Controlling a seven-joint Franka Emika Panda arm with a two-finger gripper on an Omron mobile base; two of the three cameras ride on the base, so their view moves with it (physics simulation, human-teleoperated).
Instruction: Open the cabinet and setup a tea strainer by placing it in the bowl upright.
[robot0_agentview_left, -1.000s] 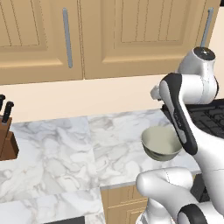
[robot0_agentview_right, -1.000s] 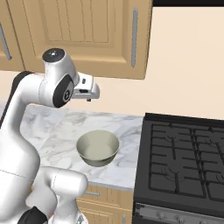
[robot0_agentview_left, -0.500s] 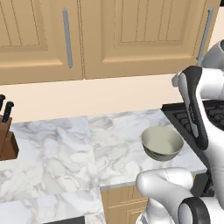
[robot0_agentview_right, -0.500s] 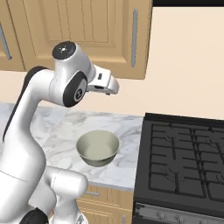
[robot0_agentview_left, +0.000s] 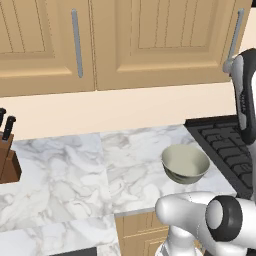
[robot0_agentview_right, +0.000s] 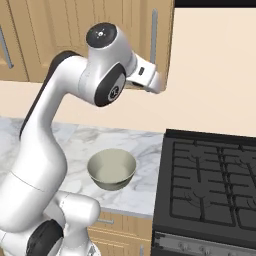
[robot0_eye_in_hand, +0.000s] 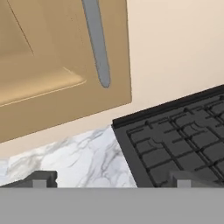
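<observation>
My jaws (robot0_eye_in_hand: 109, 179) stand spread wide and hold nothing; their two dark tips show far apart at the bottom of the hand view. Ahead of them hangs the cabinet (robot0_eye_in_hand: 52, 65), its panelled door shut, with the lower end of the grey bar handle (robot0_eye_in_hand: 97, 43) above and a little to one side of my line. The handle is well apart from the tips, so the door is not yet touched.

The bowl (robot0_agentview_right: 112, 169) sits upright on the marble tabletop (robot0_agentview_left: 75, 175), just beside the black stove (robot0_agentview_right: 210, 185) and below my raised hand. I cannot see the tea strainer; I judge it is behind the closed door.

The risks, as I judge them: if I close in off line, the tips may straddle the door's edge or scrape the panel and miss the bar. The bar's rounded end may let a low grip slide off as I pull. A straight pull, not following the hinge arc, could strain the grip. My raised forearm passes over the bowl and could knock it toward the stove.
</observation>
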